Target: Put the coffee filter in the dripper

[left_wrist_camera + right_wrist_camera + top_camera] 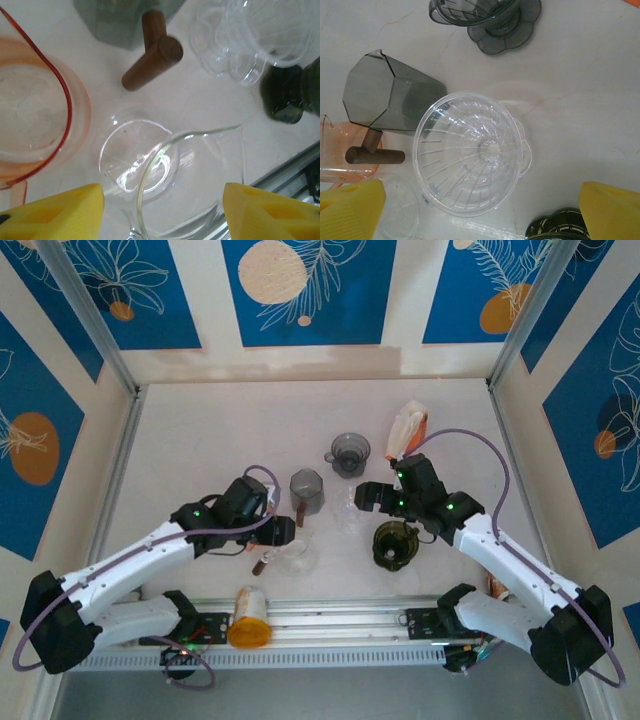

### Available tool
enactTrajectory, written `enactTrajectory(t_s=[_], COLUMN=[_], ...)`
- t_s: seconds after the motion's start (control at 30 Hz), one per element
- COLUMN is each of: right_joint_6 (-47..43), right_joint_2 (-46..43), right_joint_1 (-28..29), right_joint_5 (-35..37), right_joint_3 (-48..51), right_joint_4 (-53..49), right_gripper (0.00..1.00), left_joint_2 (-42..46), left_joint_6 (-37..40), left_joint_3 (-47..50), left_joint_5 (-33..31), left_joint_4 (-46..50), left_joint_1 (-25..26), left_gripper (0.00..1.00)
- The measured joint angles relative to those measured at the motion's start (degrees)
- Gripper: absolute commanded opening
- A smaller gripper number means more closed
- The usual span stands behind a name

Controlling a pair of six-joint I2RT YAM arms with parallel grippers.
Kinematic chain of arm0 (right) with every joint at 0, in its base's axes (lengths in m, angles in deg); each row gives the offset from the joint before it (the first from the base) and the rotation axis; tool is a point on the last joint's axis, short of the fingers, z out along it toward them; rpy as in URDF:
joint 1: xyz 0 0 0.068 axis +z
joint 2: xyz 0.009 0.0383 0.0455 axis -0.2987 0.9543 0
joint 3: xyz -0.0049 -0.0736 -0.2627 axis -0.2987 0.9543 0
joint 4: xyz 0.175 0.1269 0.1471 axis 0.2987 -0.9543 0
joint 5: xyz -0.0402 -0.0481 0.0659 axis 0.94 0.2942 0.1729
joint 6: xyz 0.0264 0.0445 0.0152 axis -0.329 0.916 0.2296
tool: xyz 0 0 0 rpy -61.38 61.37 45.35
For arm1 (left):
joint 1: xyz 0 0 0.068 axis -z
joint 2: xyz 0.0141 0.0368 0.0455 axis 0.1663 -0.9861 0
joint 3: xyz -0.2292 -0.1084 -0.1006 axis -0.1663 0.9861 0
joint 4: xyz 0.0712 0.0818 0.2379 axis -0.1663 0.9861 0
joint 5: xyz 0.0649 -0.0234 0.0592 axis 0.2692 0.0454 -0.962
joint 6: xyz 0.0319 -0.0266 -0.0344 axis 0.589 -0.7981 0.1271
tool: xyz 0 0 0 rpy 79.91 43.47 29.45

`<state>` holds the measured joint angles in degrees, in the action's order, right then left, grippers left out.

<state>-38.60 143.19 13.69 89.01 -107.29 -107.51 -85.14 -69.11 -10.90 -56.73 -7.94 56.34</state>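
Left wrist: the left gripper [162, 200] stands released, its yellow fingers [60, 212] on either side of a clear glass carafe [200, 175], nothing clamped. Right wrist: the right gripper [481, 194] gapes wide and empty above the clear dripper [470, 150]. Top view: the coffee filter [406, 428] lies beyond the right gripper, apart from the dripper.

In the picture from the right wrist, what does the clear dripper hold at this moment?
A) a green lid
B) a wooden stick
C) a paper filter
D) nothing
D: the clear dripper is empty, since its inner ribs and the small hole at its bottom show bare.
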Motion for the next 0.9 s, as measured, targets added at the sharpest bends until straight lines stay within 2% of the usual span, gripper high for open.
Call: enactTrajectory(t_s=[0.27, 0.43, 0.6, 0.77, 0.9], right_joint_6=[0.0, -0.2, -1.2, -2.8, -4.1], right_joint_2=[0.2, 0.7, 4.7, 11.2, 15.6], right_joint_1=[0.1, 0.1, 0.1, 0.0, -1.0], right_joint_5=[0.0, -1.0, -2.6, -2.8, -2.2], right_joint_3=[0.0, 0.0, -0.9, -5.4, -8.3], right_joint_4=[-0.2, -0.1, -0.5, -1.7, -1.9], right_gripper=[1.0, 0.9, 0.78, 0.74, 0.71], left_joint_2=[-2.1, -4.2, -6.7, -7.4, -4.4], left_joint_6=[-2.4, -4.4, -6.1, -6.1, -5.4], left_joint_3=[2.6, 2.6, 2.6, 2.5, 1.8], left_joint_5=[3.3, 5.6, 8.2, 7.5, 3.9], left_joint_4=[-2.9, -6.8, -10.9, -11.1, -8.5], left_joint_1=[2.6, 4.5, 5.6, 5.7, 5.8], left_gripper=[0.53, 0.5, 0.49, 0.6, 0.72])
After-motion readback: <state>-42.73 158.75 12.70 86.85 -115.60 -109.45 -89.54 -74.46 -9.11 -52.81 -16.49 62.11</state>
